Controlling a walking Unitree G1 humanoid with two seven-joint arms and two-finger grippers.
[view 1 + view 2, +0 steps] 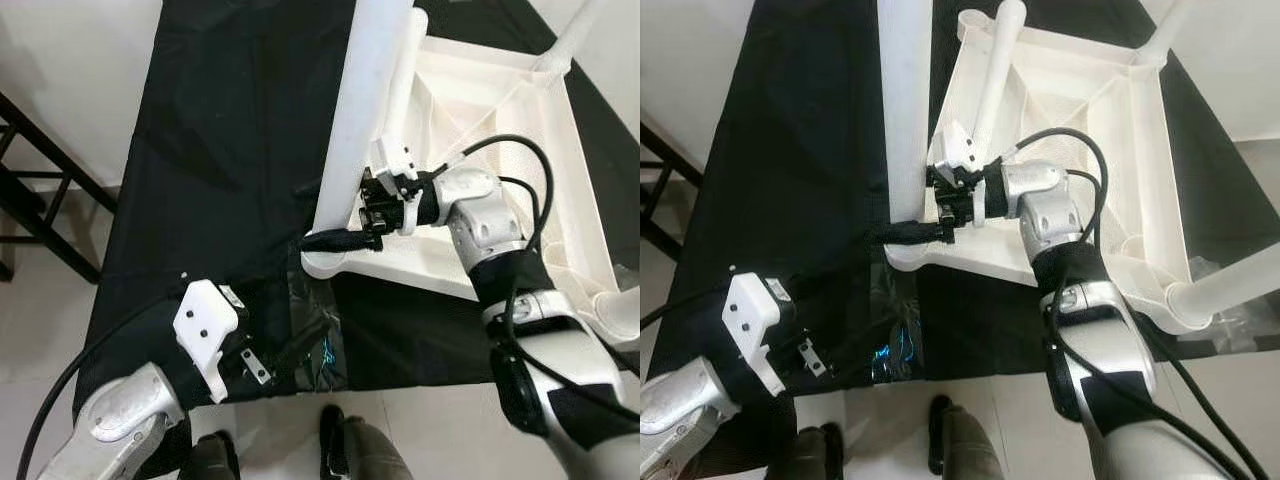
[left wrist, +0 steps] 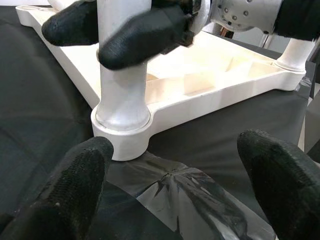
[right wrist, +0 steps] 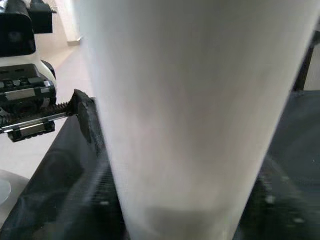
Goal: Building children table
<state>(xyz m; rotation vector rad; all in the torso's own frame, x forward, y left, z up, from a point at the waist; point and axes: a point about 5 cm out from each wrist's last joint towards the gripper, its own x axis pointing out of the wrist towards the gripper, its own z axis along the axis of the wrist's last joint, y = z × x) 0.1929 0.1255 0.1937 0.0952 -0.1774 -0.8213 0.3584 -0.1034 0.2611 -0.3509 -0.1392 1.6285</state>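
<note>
- White plastic fills the middle of the left eye view: we see the upturned table top lying on a black cloth, with a white leg standing in its near corner socket. Our right gripper pinches this leg low down, just above the socket.
- In the right eye view we see the same leg upright at the corner, another leg beside it, and our left gripper low over a clear plastic wrapper on the cloth.
- In the left wrist view we see our left fingers spread apart, holding nothing, the wrapper between them, the socket just beyond.
- In the right wrist view we see the leg very close and blurred.
</note>
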